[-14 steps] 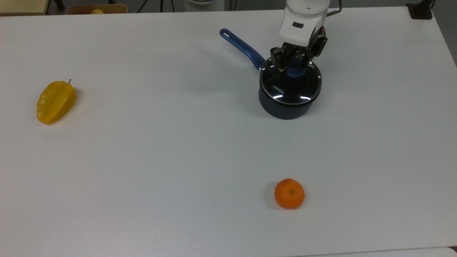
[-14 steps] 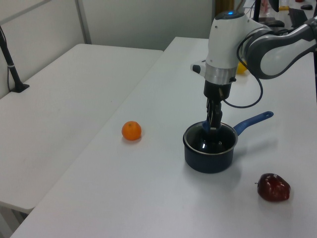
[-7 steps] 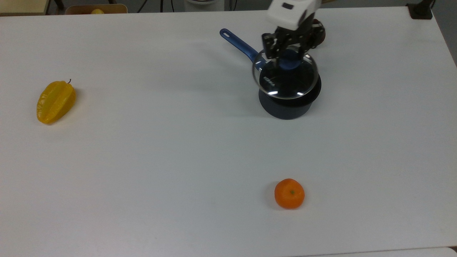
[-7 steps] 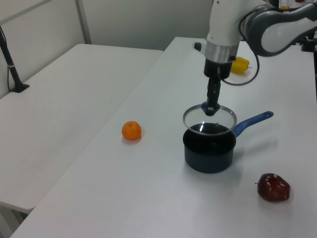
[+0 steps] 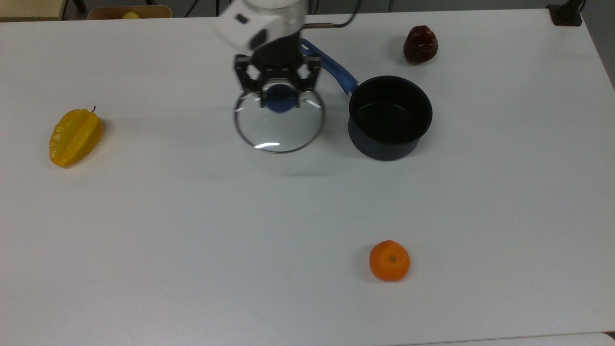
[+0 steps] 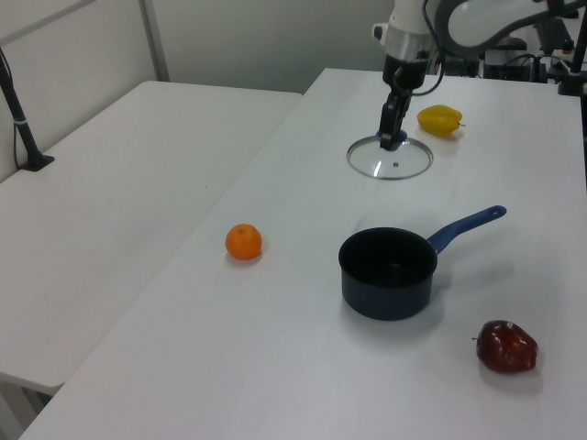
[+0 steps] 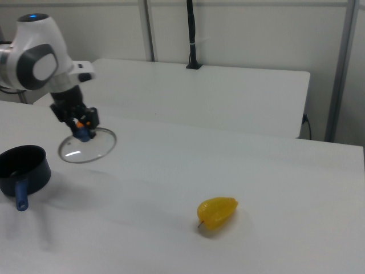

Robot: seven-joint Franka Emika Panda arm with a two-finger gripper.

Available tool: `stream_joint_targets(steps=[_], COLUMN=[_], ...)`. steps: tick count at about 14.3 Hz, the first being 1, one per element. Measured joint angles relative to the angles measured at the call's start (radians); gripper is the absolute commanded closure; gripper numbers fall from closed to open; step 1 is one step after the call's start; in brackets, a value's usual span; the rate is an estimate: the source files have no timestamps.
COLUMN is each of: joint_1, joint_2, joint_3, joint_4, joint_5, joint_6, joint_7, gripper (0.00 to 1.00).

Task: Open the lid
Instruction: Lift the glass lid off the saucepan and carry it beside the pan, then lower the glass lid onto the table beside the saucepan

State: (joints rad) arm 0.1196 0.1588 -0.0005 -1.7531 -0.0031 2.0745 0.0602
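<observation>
The round glass lid (image 5: 278, 127) (image 6: 394, 160) (image 7: 88, 146) with its blue knob (image 5: 281, 101) hangs in the air above the table, off the pot. My gripper (image 5: 280, 98) (image 6: 392, 137) (image 7: 81, 130) is shut on the lid's knob. The dark blue saucepan (image 5: 390, 117) (image 6: 388, 272) (image 7: 21, 165) stands uncovered and looks empty, to the top view's right of the lid. Its long blue handle (image 5: 331, 67) runs back under my arm.
A yellow star fruit (image 5: 74, 137) (image 7: 217, 212) lies at the top view's far left. An orange (image 5: 389, 260) (image 6: 243, 241) sits near the front edge. A dark red fruit (image 5: 420, 44) (image 6: 505, 346) rests behind the pot. The white table (image 5: 192, 216) is bare below the lid.
The lid has been lifted off the saucepan and carried to the top view's left, away from the pot. The pot stays put and now shows its inside.
</observation>
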Motion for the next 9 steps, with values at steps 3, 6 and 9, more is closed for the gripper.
stream_joint_targets(steps=[3, 6, 9], joint_1=[-0.103, -0.163, -0.179], joint_2=[0.001, 0.009, 0.049], joint_3=[0.000, 0.000, 0.002], joint_4=[-0.010, -0.059, -0.100], joint_5=[0.000, -0.002, -0.005], joint_6=[-0.007, -0.014, 0.021], joint_7=[-0.033, -0.038, -0.038], gripper=[0.66, 0.65, 0.64])
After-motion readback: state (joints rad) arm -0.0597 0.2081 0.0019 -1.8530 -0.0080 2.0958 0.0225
